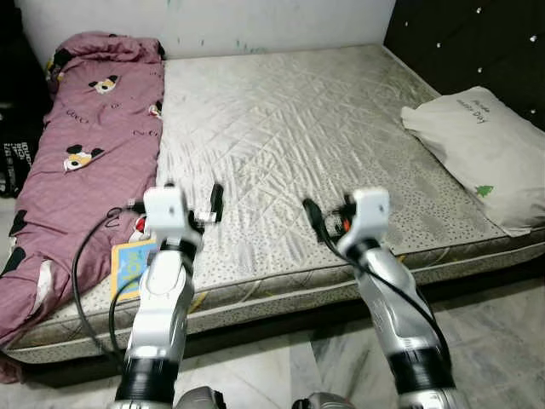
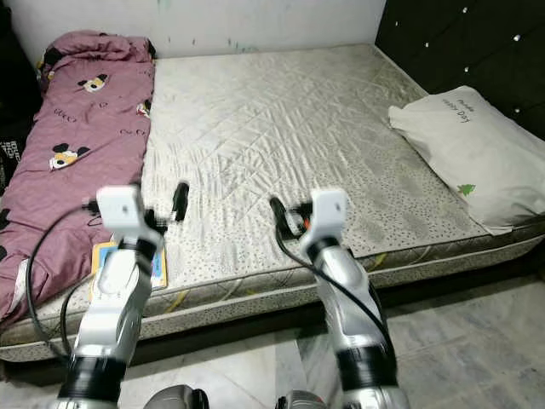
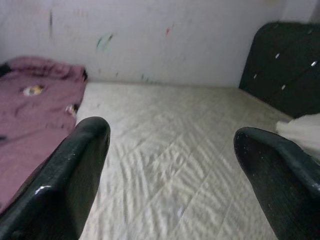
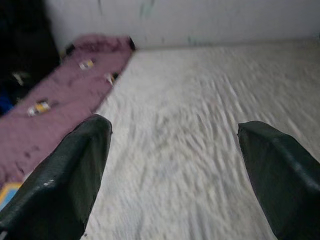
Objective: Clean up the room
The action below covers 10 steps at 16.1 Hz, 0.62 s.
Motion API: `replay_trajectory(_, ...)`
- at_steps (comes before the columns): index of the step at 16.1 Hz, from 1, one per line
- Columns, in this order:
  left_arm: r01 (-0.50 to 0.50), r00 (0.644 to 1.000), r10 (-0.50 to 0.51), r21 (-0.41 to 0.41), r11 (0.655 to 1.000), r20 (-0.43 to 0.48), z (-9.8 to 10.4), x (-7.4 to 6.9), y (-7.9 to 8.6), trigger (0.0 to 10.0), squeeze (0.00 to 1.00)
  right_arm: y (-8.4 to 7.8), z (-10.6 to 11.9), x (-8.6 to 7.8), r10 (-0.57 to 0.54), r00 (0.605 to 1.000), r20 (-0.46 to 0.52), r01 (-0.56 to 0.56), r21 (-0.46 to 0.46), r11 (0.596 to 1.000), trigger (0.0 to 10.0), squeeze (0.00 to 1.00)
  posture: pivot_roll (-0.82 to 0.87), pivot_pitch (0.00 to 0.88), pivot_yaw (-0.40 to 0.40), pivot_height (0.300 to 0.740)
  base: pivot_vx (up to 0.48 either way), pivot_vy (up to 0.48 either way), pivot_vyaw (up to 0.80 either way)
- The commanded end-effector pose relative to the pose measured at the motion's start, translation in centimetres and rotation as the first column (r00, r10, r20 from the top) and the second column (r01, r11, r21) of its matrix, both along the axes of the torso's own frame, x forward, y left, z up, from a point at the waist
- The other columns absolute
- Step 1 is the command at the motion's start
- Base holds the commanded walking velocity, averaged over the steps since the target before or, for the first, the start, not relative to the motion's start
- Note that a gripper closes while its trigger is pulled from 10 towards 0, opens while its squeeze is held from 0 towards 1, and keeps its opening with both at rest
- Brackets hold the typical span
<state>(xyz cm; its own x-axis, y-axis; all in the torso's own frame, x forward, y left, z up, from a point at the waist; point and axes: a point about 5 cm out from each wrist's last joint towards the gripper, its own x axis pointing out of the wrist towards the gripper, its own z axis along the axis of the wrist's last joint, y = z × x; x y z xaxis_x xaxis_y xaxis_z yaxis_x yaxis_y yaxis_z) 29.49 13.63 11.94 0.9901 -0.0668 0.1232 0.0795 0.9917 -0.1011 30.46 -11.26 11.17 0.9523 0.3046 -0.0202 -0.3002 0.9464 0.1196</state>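
A bare quilted mattress (image 1: 289, 128) lies in front of me. A mauve blanket (image 1: 85, 145) with cartoon prints is bunched along its left side. A white pillow (image 1: 481, 149) rests at the right, by the headboard. A blue and yellow book (image 1: 132, 266) lies at the bed's front left edge, partly under my left arm. My left gripper (image 1: 194, 198) hovers open over the front of the mattress beside the blanket, nothing between its fingers (image 3: 75, 175). My right gripper (image 1: 339, 215) is open too, held at the same height, a little to the right.
A black padded headboard (image 1: 460, 43) stands at the right end of the bed, and a white wall runs behind it. Dark objects (image 1: 13, 145) stand left of the bed. Marble floor (image 1: 494, 341) shows along the bed's front edge.
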Motion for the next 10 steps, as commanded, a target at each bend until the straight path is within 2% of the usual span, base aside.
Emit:
replay_trajectory(1,-0.007,1.000,0.007,0.001,1.000,-0.012,0.0,0.0,0.4,10.0,0.00,0.3,0.2,0.1,-0.005,1.000,0.006,0.005,0.007,1.000,10.0,0.00,-0.11,0.000,0.013,0.740,0.000,0.000,0.00)
replay_trajectory(6,-0.014,1.000,0.013,-0.022,1.000,-0.007,0.0,-0.9,1.1,10.0,0.00,-0.1,0.9,-0.2,-0.026,0.999,0.040,0.025,0.014,1.000,10.0,0.00,-0.10,0.000,0.001,0.740,0.000,0.000,0.00)
replay_trajectory(10,0.008,1.000,-0.009,-0.021,1.000,-0.021,-0.1,-1.3,1.1,10.0,0.00,-0.5,0.4,-0.6,-0.059,0.998,0.024,0.059,0.011,0.998,10.0,0.00,-0.10,0.000,0.019,0.740,0.312,0.000,0.00)
